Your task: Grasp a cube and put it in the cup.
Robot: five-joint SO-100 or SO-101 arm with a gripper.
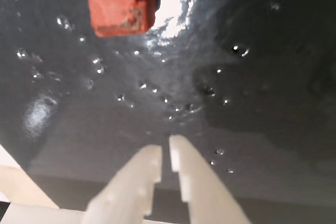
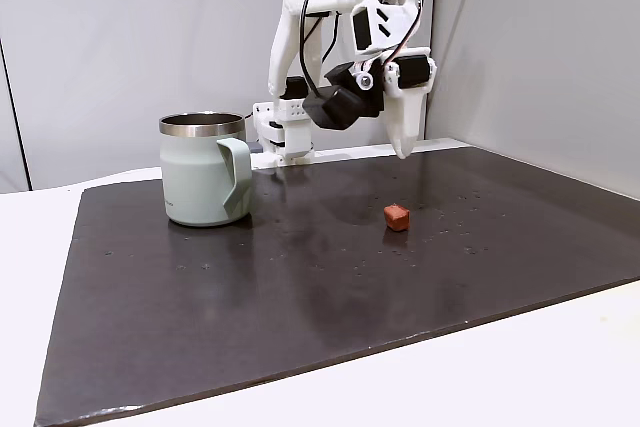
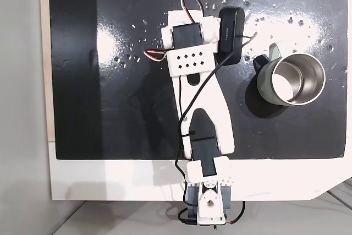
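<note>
The cube (image 1: 122,10) is a small reddish-orange block lying on the black mat, at the upper left of the wrist view. In a fixed view the cube (image 2: 397,217) sits to the right of the cup (image 2: 205,182), a pale mint-green mug with a steel rim that stands upright. My gripper (image 1: 165,148) has its white fingers nearly together with nothing between them. It hangs pointing down (image 2: 404,153), raised above the mat just behind the cube and not touching it. From above, the cup (image 3: 264,83) stands to the right of the arm (image 3: 192,59).
A black mat (image 2: 300,307) covers most of the white table (image 2: 520,377); small glossy specks dot it. The arm's base (image 2: 285,132) stands at the mat's far edge behind the cup. Grey walls close off the back and right.
</note>
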